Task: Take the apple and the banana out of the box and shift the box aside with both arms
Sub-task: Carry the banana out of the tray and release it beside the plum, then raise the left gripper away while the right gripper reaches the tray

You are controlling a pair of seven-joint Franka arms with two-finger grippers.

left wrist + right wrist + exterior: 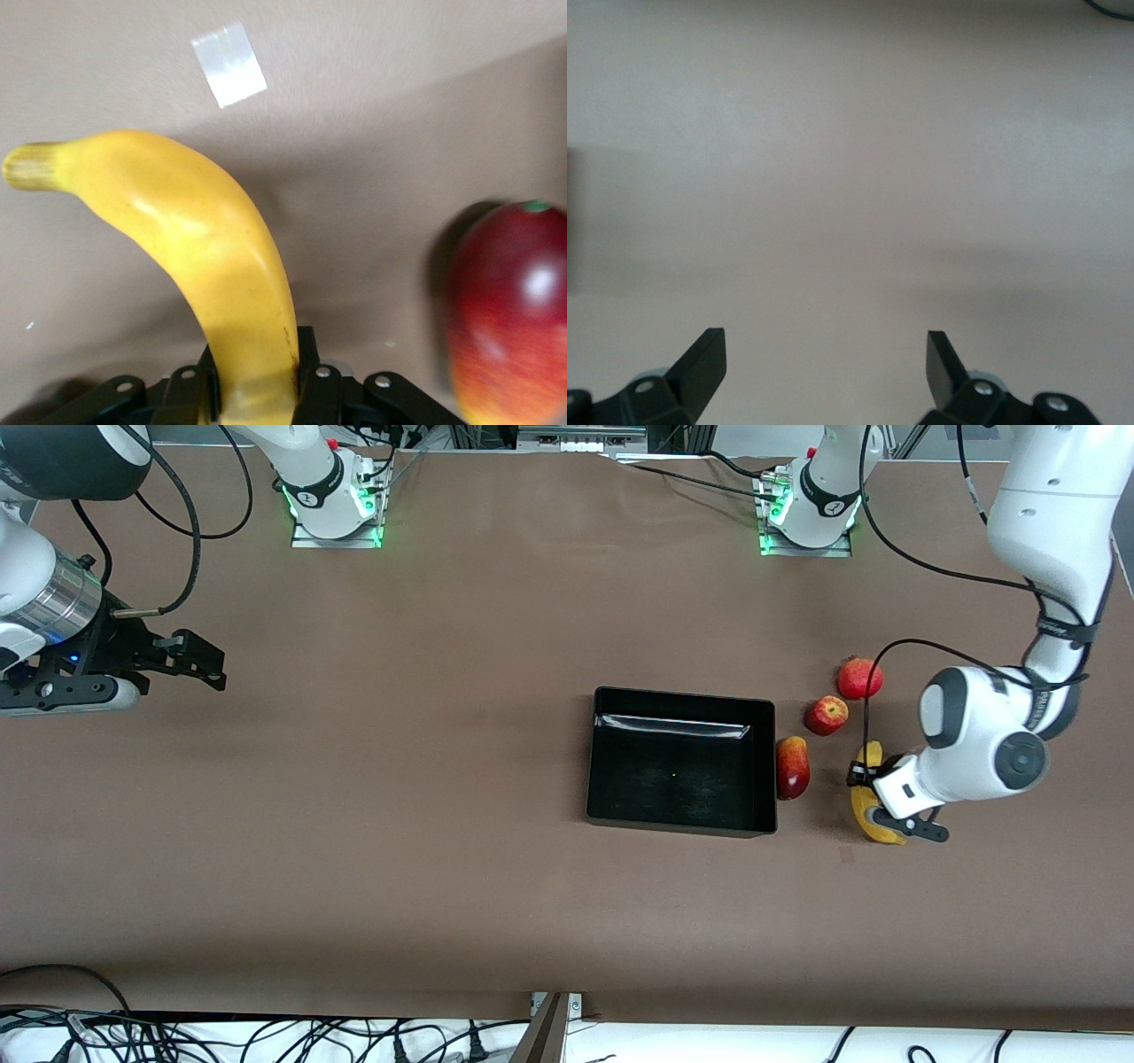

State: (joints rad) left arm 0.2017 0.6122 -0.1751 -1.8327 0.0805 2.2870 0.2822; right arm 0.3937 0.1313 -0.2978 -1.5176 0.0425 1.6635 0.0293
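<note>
The yellow banana (864, 808) is just above the table toward the left arm's end, beside the black open-topped box (680, 691). My left gripper (886, 802) is opening around the banana, with a finger on each side of it in the left wrist view (257, 390); the banana (204, 239) curves away from the fingers there. The small red apple (827, 715) sits on the table, farther from the front camera than the banana. My right gripper (190, 657) is open and empty, waiting over bare table at the right arm's end; it also shows in the right wrist view (824, 354).
A red-and-yellow oval fruit (793, 768) lies against the box's wall, between box and banana; it shows in the left wrist view (509, 310). Another round red fruit (859, 677) sits farther from the front camera than the apple. A white tape patch (229, 64) lies on the table.
</note>
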